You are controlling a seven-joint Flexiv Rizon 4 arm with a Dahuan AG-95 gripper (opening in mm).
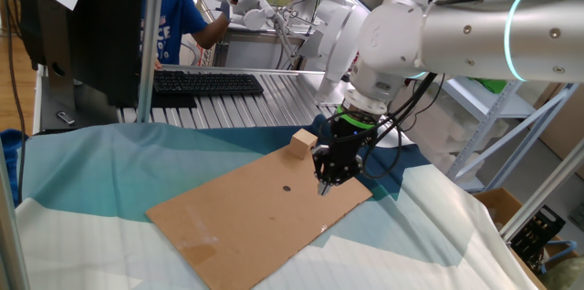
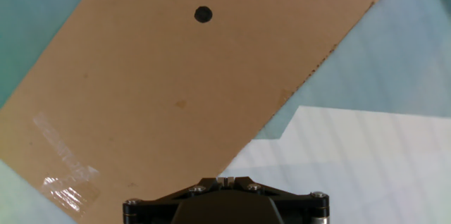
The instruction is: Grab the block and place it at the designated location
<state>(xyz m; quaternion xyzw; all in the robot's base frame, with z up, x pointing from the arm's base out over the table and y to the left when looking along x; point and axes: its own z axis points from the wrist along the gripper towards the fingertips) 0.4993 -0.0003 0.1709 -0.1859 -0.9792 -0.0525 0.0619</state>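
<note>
step in hand: approach. the block (image 1: 301,143) rests ungrasped on the far corner of the cardboard sheet (image 1: 246,217), just beside the end effector (image 1: 321,187). the black dot (image 2: 203,15) on the sheet is probably the designated location. next move: spread the fingers, shift over the block, descend around it. end effector state: fingers appear pressed together, with only a thin seam in the hand view. it holds nothing. contact with the cardboard cannot be confirmed.
</note>
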